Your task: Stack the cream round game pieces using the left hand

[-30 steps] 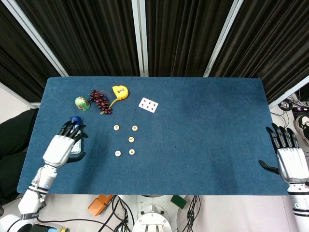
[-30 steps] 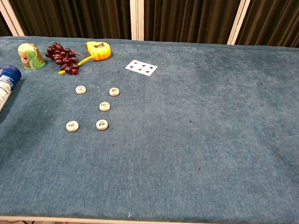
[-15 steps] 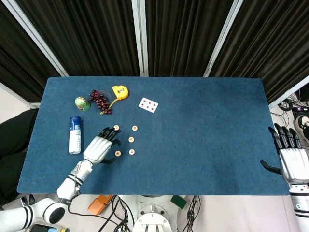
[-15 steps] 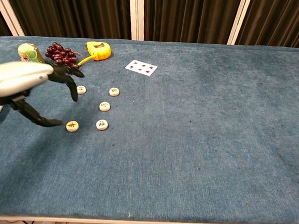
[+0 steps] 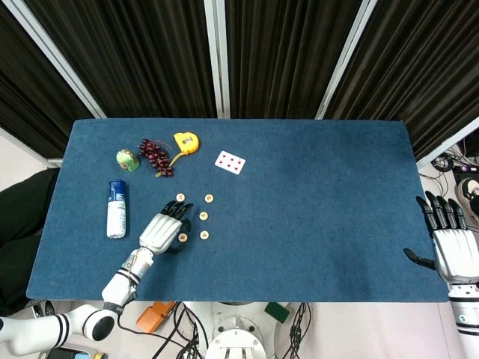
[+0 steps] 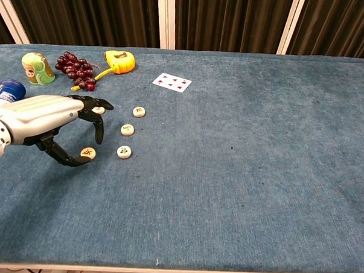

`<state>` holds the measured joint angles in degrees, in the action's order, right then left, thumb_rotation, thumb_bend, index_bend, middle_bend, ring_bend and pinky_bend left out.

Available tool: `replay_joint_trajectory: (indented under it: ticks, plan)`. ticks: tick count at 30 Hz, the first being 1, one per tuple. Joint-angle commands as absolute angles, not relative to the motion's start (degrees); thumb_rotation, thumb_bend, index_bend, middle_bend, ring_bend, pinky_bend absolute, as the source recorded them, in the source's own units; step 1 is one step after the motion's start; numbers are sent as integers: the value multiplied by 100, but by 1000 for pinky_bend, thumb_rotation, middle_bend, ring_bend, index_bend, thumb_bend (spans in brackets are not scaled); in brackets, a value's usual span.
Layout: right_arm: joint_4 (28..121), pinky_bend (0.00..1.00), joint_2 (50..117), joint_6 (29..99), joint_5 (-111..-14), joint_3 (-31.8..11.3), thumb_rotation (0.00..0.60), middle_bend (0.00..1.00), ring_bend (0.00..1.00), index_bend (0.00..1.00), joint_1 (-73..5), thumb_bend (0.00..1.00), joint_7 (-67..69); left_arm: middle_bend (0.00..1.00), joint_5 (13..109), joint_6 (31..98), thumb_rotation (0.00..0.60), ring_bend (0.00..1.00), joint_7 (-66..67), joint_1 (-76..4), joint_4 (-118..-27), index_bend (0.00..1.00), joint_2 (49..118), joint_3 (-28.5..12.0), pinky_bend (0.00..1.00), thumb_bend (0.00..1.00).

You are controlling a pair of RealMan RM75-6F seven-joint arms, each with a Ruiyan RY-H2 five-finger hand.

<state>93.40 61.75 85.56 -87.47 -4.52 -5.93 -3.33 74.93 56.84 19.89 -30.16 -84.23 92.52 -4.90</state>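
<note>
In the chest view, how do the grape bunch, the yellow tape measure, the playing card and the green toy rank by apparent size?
1. grape bunch
2. green toy
3-4. playing card and yellow tape measure: look alike, not ranked.

Two robot hands, silver-white with black fingers

The left hand (image 5: pixel 162 232) has a smooth, shiny silver-white shell on its back and thin black fingers (image 6: pixel 98 127) like claws. Its wrist is grey with dark rings, and the arm behind it is white with black bands. The right hand (image 5: pixel 450 243) looks the same: a white back, black fingers and a black thumb.
</note>
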Motion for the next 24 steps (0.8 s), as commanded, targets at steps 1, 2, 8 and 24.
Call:
replay_joint_trajectory:
  ticks: [1, 2, 8, 24]
  plan:
    - [9332, 4, 6181, 8550, -8739, -452, 600, 39, 0, 0, -595, 173, -329, 34, 7468, 5695, 600, 0, 1986, -3022, -8396, 462, 9262, -474, 0, 310]
    - [9329, 4, 6184, 8545, -8735, -452, 600, 39, 0, 0, -596, 173, -327, 34, 7455, 5695, 600, 0, 1985, -3023, -8383, 462, 9265, -466, 0, 310]
    - [9325, 4, 6191, 8537, -8723, -454, 600, 39, 0, 0, -599, 173, -323, 34, 7379, 5710, 600, 0, 1972, -3022, -8288, 462, 9308, -420, 0, 310]
    - [9315, 4, 6202, 8531, -8718, -451, 600, 39, 0, 0, -599, 173, -306, 35, 7296, 5787, 600, 0, 1965, -3082, -8190, 516, 9309, -442, 0, 372]
